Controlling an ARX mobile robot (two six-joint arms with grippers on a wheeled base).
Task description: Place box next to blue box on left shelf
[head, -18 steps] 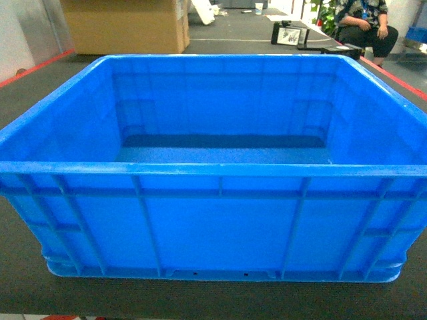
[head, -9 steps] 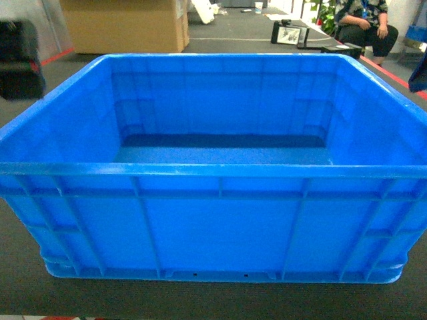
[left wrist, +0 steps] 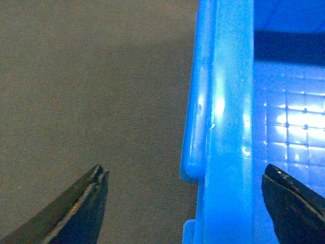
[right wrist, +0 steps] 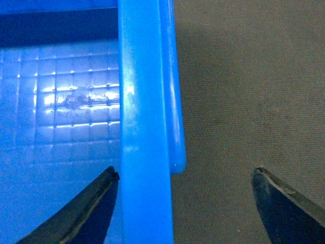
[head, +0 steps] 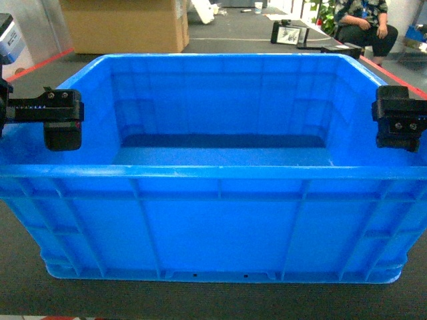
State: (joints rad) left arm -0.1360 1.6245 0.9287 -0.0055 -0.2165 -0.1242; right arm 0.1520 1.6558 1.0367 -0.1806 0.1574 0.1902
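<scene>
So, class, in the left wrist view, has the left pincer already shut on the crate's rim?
No. The left pincer is open, one finger over the dark floor outside and one inside the crate, with the rim untouched between them.

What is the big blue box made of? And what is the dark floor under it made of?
The box looks like hard moulded plastic: smooth, shiny, with ribs on its walls and light glinting off its gridded bottom. The floor looks like dull grey carpet or woven matting, with a fine grainy texture and no shine, though I can't be sure which.
</scene>
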